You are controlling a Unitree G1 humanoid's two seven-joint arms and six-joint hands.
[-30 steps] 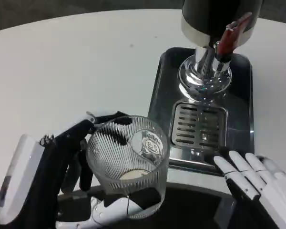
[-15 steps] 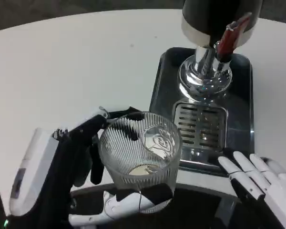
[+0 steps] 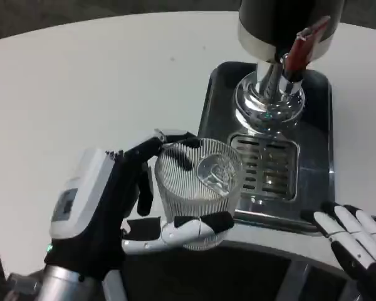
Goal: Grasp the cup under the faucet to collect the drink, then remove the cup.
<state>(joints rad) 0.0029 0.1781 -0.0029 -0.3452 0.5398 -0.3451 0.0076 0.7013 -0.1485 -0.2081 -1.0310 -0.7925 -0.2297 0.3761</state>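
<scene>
A white counter (image 3: 100, 81) carries a dark metal drip tray (image 3: 313, 182) with a slotted grate (image 3: 266, 169), and a drink dispenser's chrome base (image 3: 269, 106) and red-handled faucet (image 3: 301, 47) stand at its far end. The ribbed glass cup (image 3: 197, 188) is in the air near the tray's near-left edge, clamped in the left robot hand (image 3: 113, 200), whose fingers wrap both sides. The right robot hand (image 3: 357, 241) lies near the tray's near-right corner, fingers apart, holding nothing.

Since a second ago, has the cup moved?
Yes. The cup, held by the left hand, has moved right and away from the robot, closer to the drip tray grate.
</scene>
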